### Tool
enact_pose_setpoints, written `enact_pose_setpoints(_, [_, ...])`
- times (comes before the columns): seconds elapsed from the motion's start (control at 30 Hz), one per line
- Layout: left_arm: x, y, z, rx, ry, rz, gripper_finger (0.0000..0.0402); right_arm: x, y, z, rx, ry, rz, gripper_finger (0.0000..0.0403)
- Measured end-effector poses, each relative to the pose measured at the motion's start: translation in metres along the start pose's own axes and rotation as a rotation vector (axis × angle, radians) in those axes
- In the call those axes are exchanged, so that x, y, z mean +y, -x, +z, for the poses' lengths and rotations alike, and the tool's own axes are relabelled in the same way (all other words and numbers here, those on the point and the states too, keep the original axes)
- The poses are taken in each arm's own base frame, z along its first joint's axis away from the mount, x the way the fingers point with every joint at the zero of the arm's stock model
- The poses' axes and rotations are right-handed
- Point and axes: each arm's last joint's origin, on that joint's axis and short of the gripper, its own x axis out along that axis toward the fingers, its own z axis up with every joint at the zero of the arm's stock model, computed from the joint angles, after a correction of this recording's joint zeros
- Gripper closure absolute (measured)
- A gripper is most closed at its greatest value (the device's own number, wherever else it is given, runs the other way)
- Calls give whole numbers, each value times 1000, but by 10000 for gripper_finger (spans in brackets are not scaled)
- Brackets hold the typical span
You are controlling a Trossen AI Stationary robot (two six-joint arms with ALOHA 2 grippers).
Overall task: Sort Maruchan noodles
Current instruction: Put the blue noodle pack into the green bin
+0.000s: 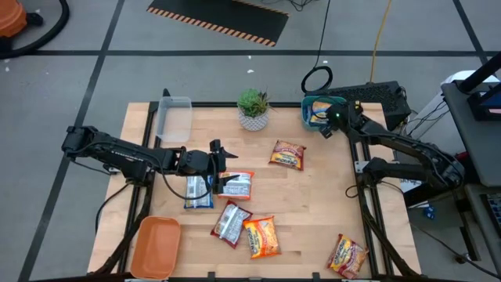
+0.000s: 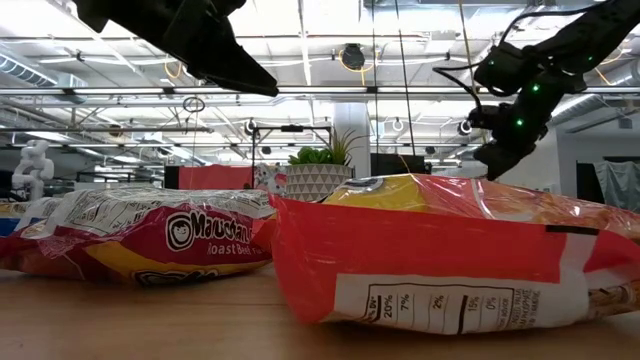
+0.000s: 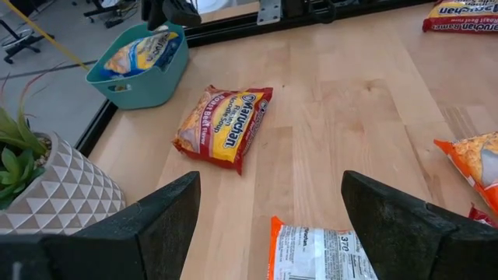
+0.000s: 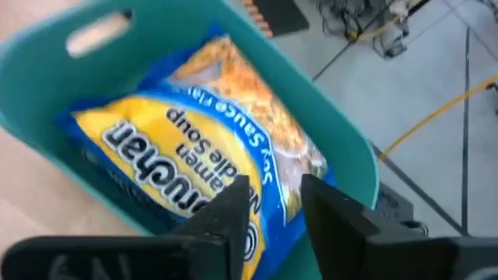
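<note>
One packet binned, six still loose on the table.

One blue-and-yellow packet [image 4: 194, 148] lies inside the teal tray [image 1: 307, 117] at the table's far right corner, beyond the potted plant [image 1: 253, 108]; the orange tray [image 1: 153, 246] and clear tray [image 1: 174, 117] look bare, so the sort seems barely begun. Left out are a red-yellow packet [image 1: 287, 154] right of the plant, a blue-white packet [image 1: 199, 192], two red-silver packets [image 1: 236, 185] [image 1: 230, 222] and an orange packet [image 1: 261, 236] nearer the front, plus another [image 1: 347, 254] far right. The right gripper [image 1: 330, 124] hangs over the teal tray, fingers slightly parted and holding nothing. The left gripper [image 1: 221, 167], arm stretched low across the table, hovers spread wide and empty above the red-silver packet in front of the plant.
</note>
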Motion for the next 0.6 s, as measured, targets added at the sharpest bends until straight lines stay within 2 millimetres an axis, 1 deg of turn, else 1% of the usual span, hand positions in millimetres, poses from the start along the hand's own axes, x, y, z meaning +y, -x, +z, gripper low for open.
enact_pose_setpoints(0.13, [0,0,0,0,1,0,85,3,3,10,-100,-53,4,261])
enact_pose_setpoints(0.27, [0,0,0,1,2,0,85,8,8,23,-228,-124,31,245])
enact_pose_setpoints(0.4, [0,0,-1,12,4,-2,85,18,16,33,-343,-126,172,241])
enact_pose_setpoints(0.5, [0,0,-8,81,24,-49,85,27,23,37,-407,-108,269,242])
enact_pose_setpoints(0.6, [3,0,-19,180,45,-107,85,35,28,38,-423,-90,304,244])
